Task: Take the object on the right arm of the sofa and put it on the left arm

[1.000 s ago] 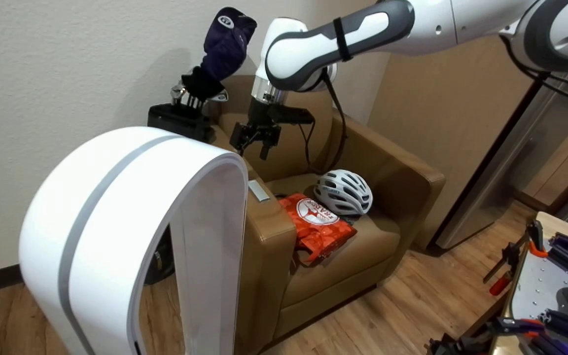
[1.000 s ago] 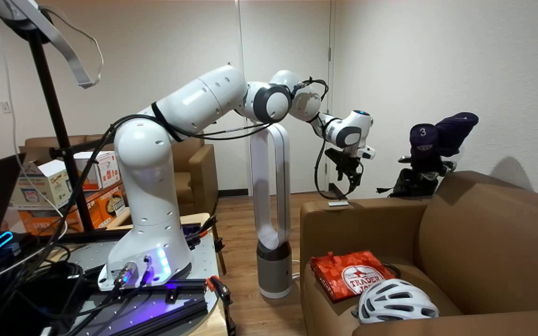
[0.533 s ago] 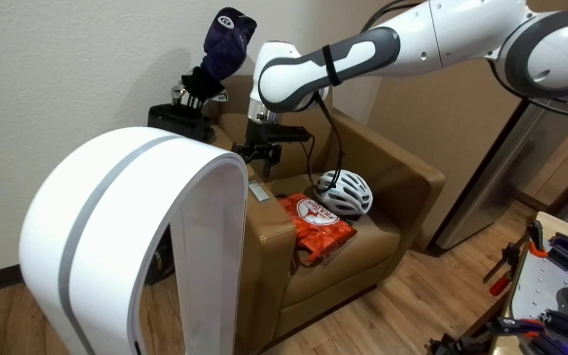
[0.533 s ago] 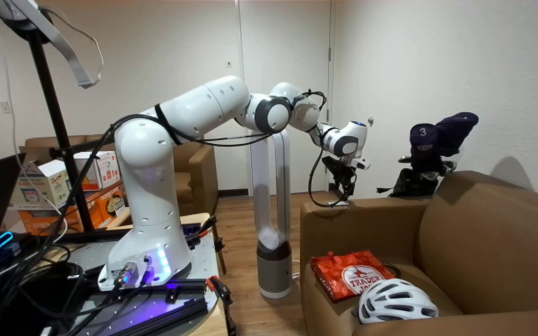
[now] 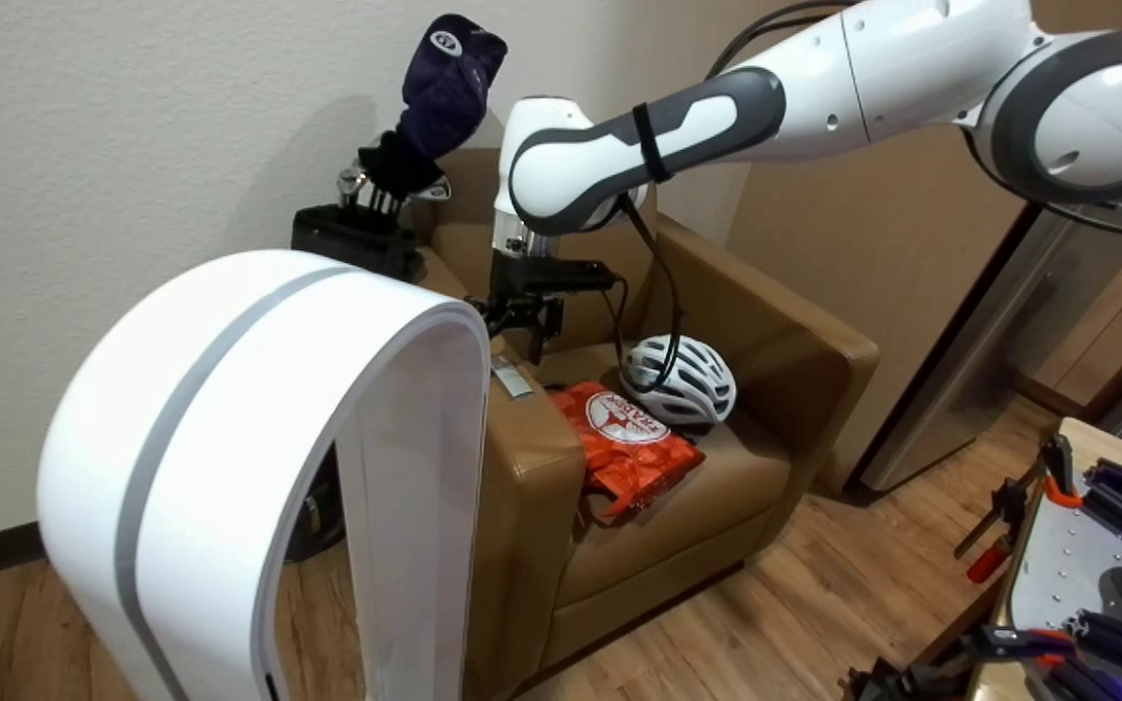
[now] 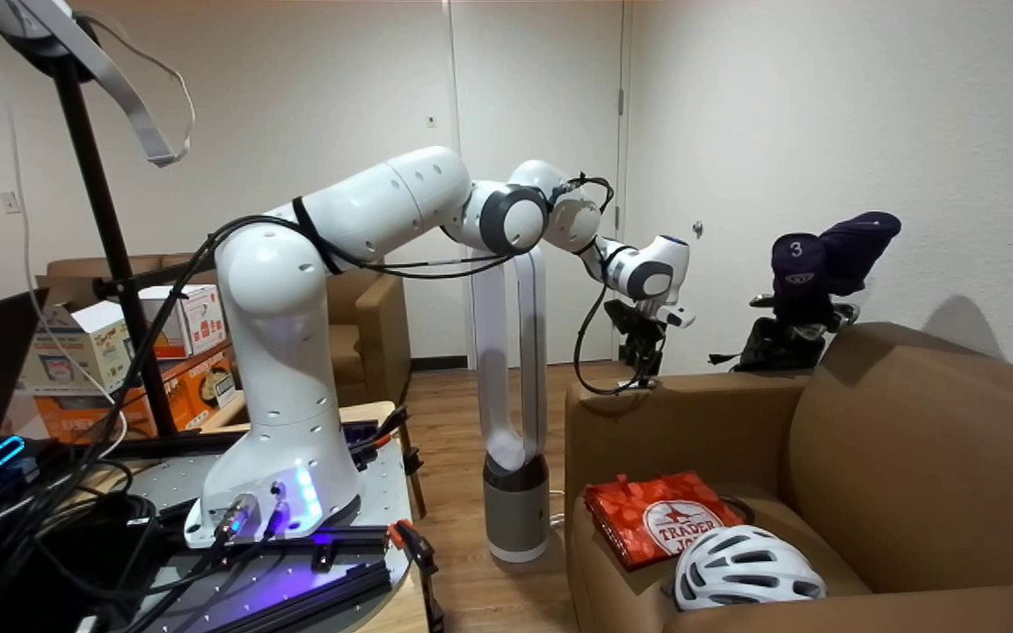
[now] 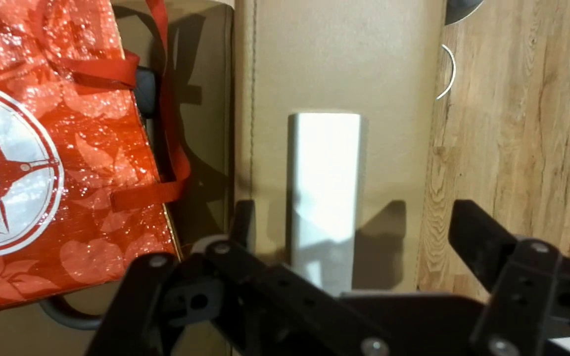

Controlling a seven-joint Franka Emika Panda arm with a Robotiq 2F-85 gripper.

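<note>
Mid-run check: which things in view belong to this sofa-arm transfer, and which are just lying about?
Job:
pale flat object, on one sofa arm
sofa, with its opposite arm
gripper, open

Lying about:
red bag, on the seat
white helmet, on the seat
bladeless fan, on the floor
covered golf clubs

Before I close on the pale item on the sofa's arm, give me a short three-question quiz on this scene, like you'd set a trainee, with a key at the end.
1. True or false: the gripper stands open, not clamped on the pale flat item.

2. What does the red bag lie on?
a) the floor
b) the seat of the sofa
c) the table that bears the robot

3. Fill in the missing word: the pale flat item rests on a padded ____ of the sofa.

Key:
1. True
2. b
3. arm
</note>
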